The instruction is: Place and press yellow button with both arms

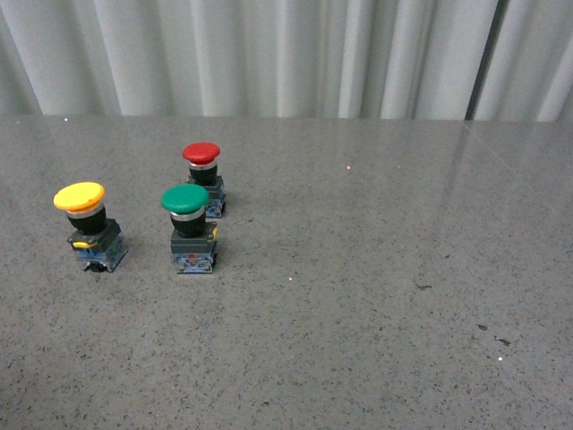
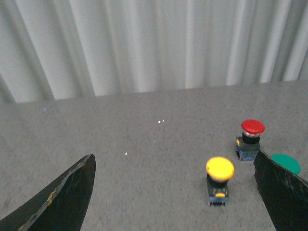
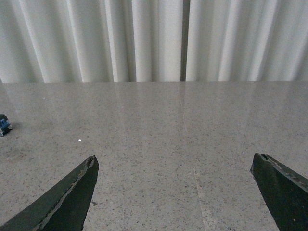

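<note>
as it is seen from the front, the yellow button [image 1: 89, 226] stands upright on the grey speckled desk [image 1: 376, 296], far to the robot's left. a round yellow mushroom cap is carried on a black cylindrical body, under which a blue-grey base with a small yellow tab is set. the green button [image 1: 190, 228] is found near its right, apart from it, and the red button [image 1: 204, 179] just behind the green one. the left claw [image 2: 174, 161] is held spread wide, with nothing gripped; the yellow button is framed between its black fingers [image 2: 67, 197], well ahead of them and untouched. the right claw [image 3: 174, 159] is likewise spread wide with nothing gripped, pointed across the desk toward the pale pleated curtain [image 3: 154, 38].
</note>
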You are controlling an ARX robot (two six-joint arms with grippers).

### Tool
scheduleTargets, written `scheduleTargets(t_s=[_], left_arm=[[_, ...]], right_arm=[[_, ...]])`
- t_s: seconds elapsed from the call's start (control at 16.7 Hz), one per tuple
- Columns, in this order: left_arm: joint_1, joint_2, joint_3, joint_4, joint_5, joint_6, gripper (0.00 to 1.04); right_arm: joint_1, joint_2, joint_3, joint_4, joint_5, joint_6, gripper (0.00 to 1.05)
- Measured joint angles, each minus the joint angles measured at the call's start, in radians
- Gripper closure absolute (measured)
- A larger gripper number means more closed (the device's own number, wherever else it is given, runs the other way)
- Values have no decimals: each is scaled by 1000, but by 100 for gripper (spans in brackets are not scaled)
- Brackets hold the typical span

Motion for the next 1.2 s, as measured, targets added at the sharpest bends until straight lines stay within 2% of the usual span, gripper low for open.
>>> scheduleTargets(t_s=[0.12, 0.24, 0.42, 0.66, 1.2], left_arm=[[-18, 226, 128, 9, 11, 3, 7], [-53, 486, 293, -72, 8, -6, 7], [-108, 645, 420, -97, -3, -5, 7], [-130, 753, 452, -115, -8, -8, 7], [-161, 922, 427, -12, -8, 16, 7]], right_arm=[[0, 0, 0, 0, 0, 0, 7], [0, 0, 0, 0, 0, 0, 7], [0, 0, 0, 0, 0, 0, 7], [0, 0, 0, 0, 0, 0, 7], [0, 0, 0, 0, 0, 0, 7]])
